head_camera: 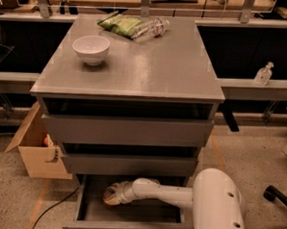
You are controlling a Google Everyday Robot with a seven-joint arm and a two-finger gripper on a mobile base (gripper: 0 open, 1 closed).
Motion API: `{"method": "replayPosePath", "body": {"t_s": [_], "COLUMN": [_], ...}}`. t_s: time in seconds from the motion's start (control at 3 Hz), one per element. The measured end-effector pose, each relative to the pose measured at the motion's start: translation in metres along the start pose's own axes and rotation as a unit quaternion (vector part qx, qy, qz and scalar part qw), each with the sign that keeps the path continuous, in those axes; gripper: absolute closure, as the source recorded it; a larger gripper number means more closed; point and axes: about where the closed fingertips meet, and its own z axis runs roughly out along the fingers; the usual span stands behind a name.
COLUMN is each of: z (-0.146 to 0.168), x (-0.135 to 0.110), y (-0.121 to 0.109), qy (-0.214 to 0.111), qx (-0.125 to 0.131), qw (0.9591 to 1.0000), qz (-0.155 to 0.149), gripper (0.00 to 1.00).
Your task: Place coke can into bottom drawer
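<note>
The bottom drawer (128, 217) of the grey cabinet is pulled open. My white arm reaches in from the right, and my gripper (112, 195) is low inside the drawer at its left side. A small reddish-brown shape with a pale top sits right at the gripper's tip; it looks like the coke can (109, 197), mostly hidden by the gripper. I cannot tell whether the can rests on the drawer floor.
On the cabinet top (150, 73) stand a white bowl (91, 48), a green bag (120, 23) and a clear plastic bottle (150, 29). The two upper drawers are slightly open. A cardboard box (35, 147) stands on the floor at the left.
</note>
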Motion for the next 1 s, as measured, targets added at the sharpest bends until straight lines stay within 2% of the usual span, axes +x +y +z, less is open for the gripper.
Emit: {"method": "replayPosePath", "body": {"t_s": [1.0], "z": [0.004], "x": [0.021], "y": [0.005], "qy": [0.056], "qx": [0.003], "qw": [0.9984], "qz": [0.010], "gripper": [1.00]}}
